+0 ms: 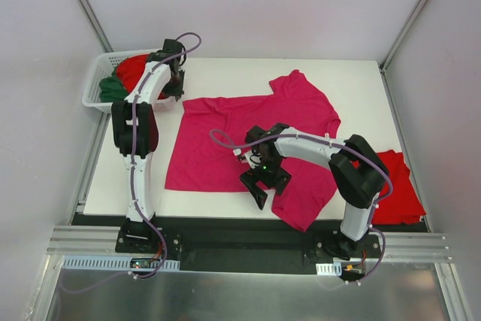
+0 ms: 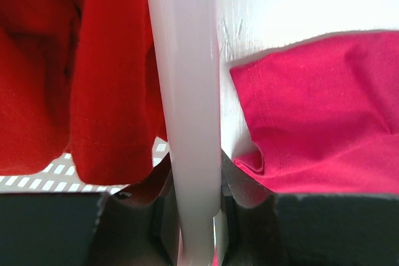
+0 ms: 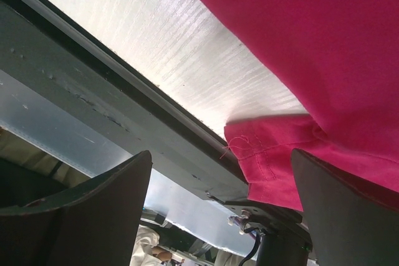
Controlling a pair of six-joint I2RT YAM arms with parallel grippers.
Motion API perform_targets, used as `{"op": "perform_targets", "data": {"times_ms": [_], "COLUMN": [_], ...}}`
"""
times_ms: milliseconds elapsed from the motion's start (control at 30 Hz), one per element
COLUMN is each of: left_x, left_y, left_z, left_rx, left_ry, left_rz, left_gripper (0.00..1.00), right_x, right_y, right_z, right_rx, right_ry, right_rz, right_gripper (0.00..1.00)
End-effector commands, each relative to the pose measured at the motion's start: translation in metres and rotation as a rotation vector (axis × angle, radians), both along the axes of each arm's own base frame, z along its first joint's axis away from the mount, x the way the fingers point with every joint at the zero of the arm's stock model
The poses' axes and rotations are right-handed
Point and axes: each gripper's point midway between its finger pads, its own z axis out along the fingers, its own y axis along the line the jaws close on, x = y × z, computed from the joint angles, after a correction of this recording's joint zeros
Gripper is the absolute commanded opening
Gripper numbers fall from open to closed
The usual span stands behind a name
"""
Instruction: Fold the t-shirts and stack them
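Fingers of our right tool (image 3: 218, 213) stand spread wide, holding nothing, low at the near edge of the tabletop (image 1: 361, 88). Between them, in the wrist view, we see a stitched corner of the magenta shirt (image 1: 248, 122). That shirt lies flat across the middle of the tabletop, long axis left to right: bottom hem toward the left arm, collar and sleeves toward the right, one sleeve at the near edge beside this tool. So the cloth stretches away from the open fingers toward the far side, and the right arm is plainly the nearer one to that edge.

Our left tool (image 1: 174, 73) is at the far left corner, fingers pressed in on either side of a white bar of the basket (image 2: 187, 91), pinching plastic and no cloth as far as we can judge. Left of the bar, inside the basket, hangs a red shirt (image 2: 106, 91) with a green shirt (image 1: 113, 89) beside it; right of the bar, the magenta shirt's far hem corner lies just beside the basket. A second red shirt (image 1: 394, 186) lies folded at the right end of the tabletop.

We judge the next move to be the left tool dragging the basket by its rim, while the right tool stays open near the near edge.
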Motion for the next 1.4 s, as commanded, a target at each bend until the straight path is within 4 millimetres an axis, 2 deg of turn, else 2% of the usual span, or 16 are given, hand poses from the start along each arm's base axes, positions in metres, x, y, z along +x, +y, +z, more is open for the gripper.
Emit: {"op": "perform_targets", "data": {"times_ms": [0, 100, 233, 300, 400, 500, 600, 633, 767, 933, 1033, 1233, 1367], "left_x": [-0.016, -0.021, -0.031, -0.039, -0.052, -0.062, -0.075, -0.080, -0.106, -0.129, -0.133, -0.118, -0.114], "left_y": [-0.031, -0.044, -0.063, -0.062, -0.050, -0.039, -0.042, -0.050, -0.060, -0.055, -0.052, -0.033, -0.022], "left_z": [0.046, 0.058, 0.061, 0.063, 0.066, 0.063, 0.054, 0.053, 0.042, 0.044, 0.047, 0.067, 0.079], "left_rx": [-0.092, -0.113, -0.162, -0.147, -0.061, 0.019, 0.084, 0.090, 0.143, 0.165, 0.172, 0.238, 0.284], "left_ry": [-0.031, -0.024, 0.019, 0.041, 0.063, 0.082, 0.124, 0.130, 0.194, 0.234, 0.243, 0.177, 0.144], "left_rz": [0.029, -0.016, -0.114, -0.170, -0.234, -0.236, -0.295, -0.320, -0.365, -0.352, -0.341, -0.298, -0.250], "left_gripper": [0.00, 0.00, 0.00, 0.00, 0.00, 0.00, 0.00, 0.00, 0.00, 0.00, 0.00, 0.00, 0.00], "right_x": [-0.007, -0.009, -0.012, -0.013, -0.016, -0.018, -0.021, -0.022, -0.024, -0.025, -0.026, -0.029, -0.032], "right_y": [0.001, 0.004, 0.008, 0.009, 0.015, 0.020, 0.025, 0.026, 0.030, 0.036, 0.039, 0.039, 0.033], "right_z": [0.006, 0.007, 0.006, 0.006, 0.006, 0.006, 0.004, 0.004, 0.005, 0.006, 0.006, 0.008, 0.006], "right_rx": [0.014, 0.025, 0.028, 0.030, 0.045, 0.052, 0.052, 0.052, 0.054, 0.066, 0.075, 0.082, 0.072], "right_ry": [0.019, 0.019, 0.022, 0.025, 0.030, 0.041, 0.047, 0.049, 0.052, 0.054, 0.053, 0.057, 0.061], "right_rz": [0.013, 0.015, 0.021, 0.021, 0.027, 0.035, 0.052, 0.060, 0.075, 0.087, 0.099, 0.114, 0.119], "right_gripper": [0.96, 0.96, 0.96, 0.96, 0.96, 0.96, 0.96, 0.96, 0.96, 0.96, 0.96, 0.96, 0.96]}}
